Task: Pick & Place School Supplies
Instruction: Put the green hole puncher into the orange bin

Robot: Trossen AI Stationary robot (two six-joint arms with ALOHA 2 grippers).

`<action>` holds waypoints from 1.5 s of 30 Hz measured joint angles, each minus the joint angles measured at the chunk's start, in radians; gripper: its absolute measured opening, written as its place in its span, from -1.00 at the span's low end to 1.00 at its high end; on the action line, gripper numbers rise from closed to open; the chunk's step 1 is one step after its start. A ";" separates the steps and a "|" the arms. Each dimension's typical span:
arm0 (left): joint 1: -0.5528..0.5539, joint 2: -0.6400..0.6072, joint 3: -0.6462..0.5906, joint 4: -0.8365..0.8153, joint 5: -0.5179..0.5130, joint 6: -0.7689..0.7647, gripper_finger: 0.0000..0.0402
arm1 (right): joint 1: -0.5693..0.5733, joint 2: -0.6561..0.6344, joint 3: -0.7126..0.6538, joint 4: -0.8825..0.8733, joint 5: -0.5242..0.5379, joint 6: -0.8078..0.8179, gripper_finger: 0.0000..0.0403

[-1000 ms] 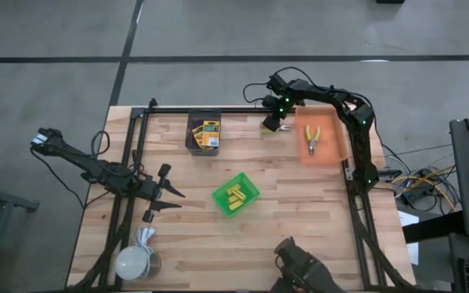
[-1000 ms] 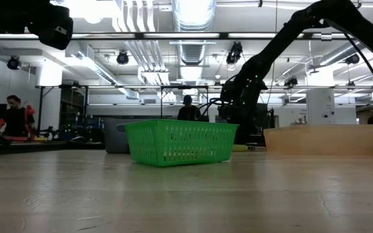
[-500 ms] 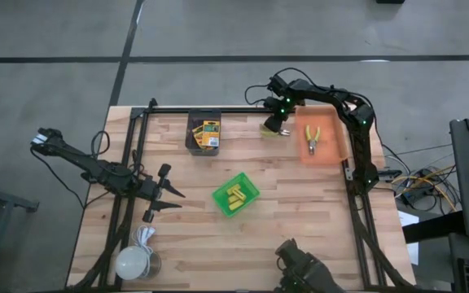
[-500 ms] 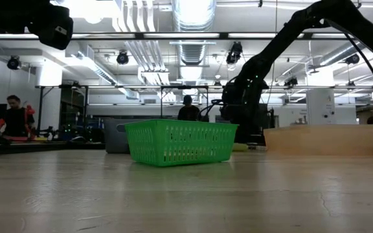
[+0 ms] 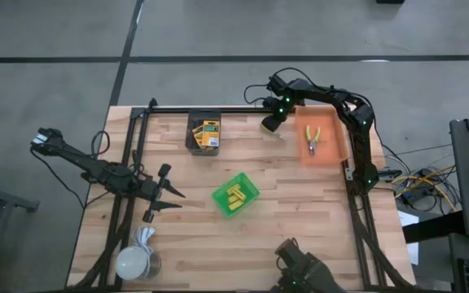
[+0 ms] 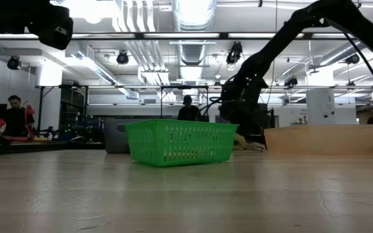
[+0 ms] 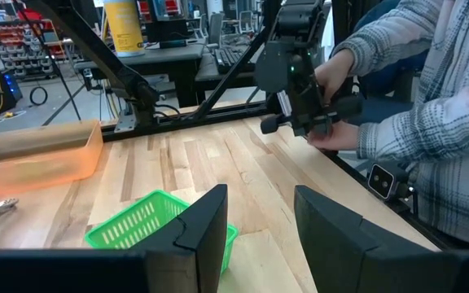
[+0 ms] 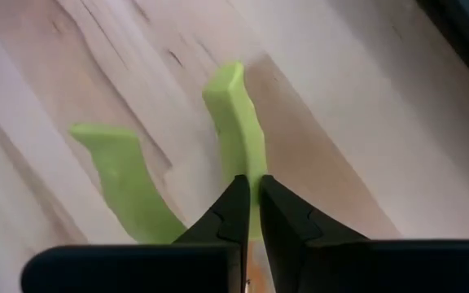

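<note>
The right pincer hung near the far edge of the bench, between the grey bin and the orange bin — its fingers nipped onto one yellow-green handle of a pair of pliers. A second pair of pliers lay in the orange bin, small yellow blocks in the green basket. The left pincer waited at the bench's left side, fingers narrowly apart — holding nothing
</note>
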 joint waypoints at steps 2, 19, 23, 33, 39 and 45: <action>0.000 0.000 0.000 0.000 0.000 0.000 -0.26 | 0.001 -0.004 0.012 0.001 -0.006 0.020 -0.90; 0.000 0.000 0.000 0.000 0.000 0.000 -0.26 | 0.001 -0.151 0.059 0.013 0.050 0.067 -0.89; 0.000 0.000 0.000 0.000 0.000 0.000 -0.26 | 0.006 -0.148 0.056 0.014 0.052 0.066 -0.89; 0.000 0.000 0.000 -0.001 0.000 0.000 -0.26 | 0.035 -0.105 0.055 0.112 -0.043 0.089 -0.80; 0.000 0.000 0.000 -0.001 0.000 0.000 -0.26 | 0.035 -0.104 0.055 0.134 -0.077 0.023 -0.49; 0.000 0.000 0.000 -0.002 0.000 0.000 -0.26 | 0.038 -0.104 0.046 0.173 0.042 -0.009 -0.27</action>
